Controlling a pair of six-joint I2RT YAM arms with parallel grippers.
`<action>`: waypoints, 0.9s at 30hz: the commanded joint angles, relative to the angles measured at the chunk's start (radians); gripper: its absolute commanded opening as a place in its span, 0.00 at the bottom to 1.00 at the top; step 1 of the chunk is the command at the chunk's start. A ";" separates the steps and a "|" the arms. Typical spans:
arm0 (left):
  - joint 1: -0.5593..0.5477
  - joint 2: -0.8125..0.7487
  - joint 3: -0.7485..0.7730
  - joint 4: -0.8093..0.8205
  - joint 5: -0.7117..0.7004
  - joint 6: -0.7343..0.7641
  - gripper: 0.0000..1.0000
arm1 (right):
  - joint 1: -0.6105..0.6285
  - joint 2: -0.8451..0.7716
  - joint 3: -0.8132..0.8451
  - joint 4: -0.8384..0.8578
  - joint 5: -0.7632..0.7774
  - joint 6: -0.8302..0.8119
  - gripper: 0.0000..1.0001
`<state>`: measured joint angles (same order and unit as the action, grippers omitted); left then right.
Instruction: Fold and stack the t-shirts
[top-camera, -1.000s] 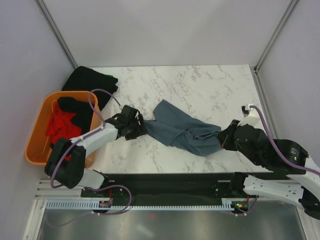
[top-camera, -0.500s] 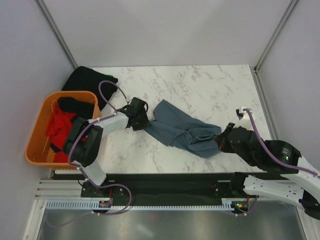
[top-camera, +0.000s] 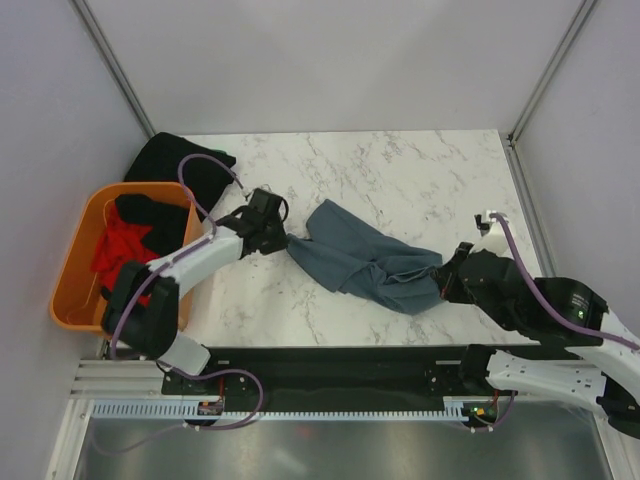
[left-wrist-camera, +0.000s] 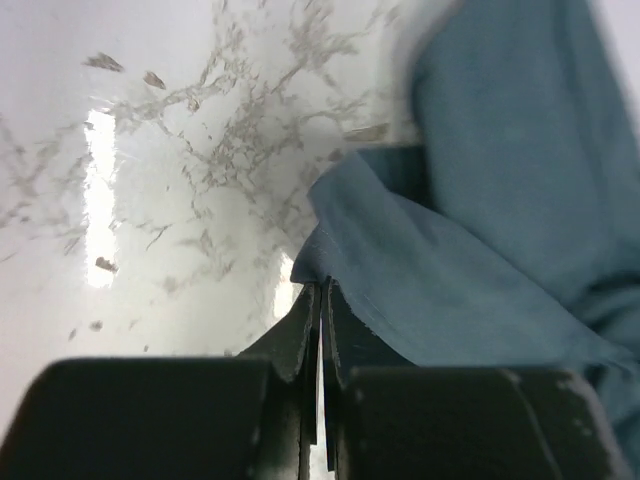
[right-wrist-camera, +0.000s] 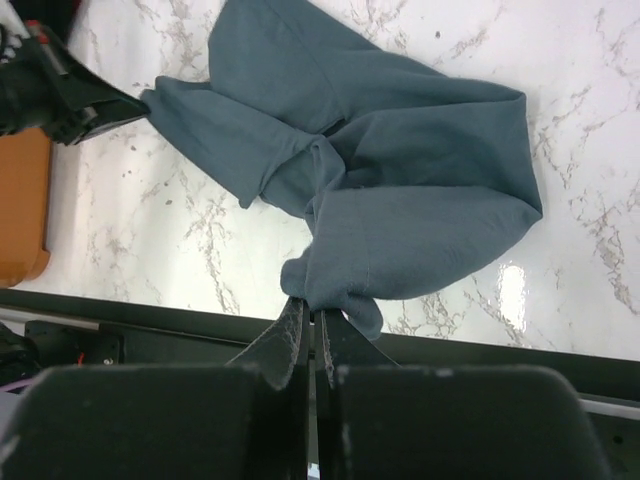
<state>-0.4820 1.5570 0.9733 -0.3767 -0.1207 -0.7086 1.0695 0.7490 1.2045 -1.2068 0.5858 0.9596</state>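
Grips set: left pincer (top-camera: 284, 240) pinches blue-grey t-shirt (top-camera: 360, 262) edge at 9 o'clock, right pincer (top-camera: 444, 283) its bunched edge at 3. Best: lift, draw apart evenly, untwisting middle.

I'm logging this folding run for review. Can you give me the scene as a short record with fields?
blue shirt: crumpled, unfolded, middle of table
left claw: shut on blue shirt's left tip
right claw: shut on its right end
basket: orange, at table's left edge, holds red shirt and dark cloth
black shirt: heaped at table's far-left corner
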 joint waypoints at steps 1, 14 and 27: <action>-0.003 -0.251 0.082 -0.129 -0.066 0.041 0.02 | 0.001 0.027 0.200 -0.020 0.069 -0.041 0.00; -0.003 -0.592 0.804 -0.485 -0.096 0.130 0.02 | 0.001 0.216 0.963 -0.097 0.217 -0.336 0.00; -0.003 -0.571 1.277 -0.393 0.116 0.296 0.02 | -0.005 0.021 0.756 0.355 0.071 -0.374 0.00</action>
<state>-0.4843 0.9676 2.1990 -0.8265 -0.0666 -0.4793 1.0691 0.8169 2.0247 -1.0206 0.6662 0.5358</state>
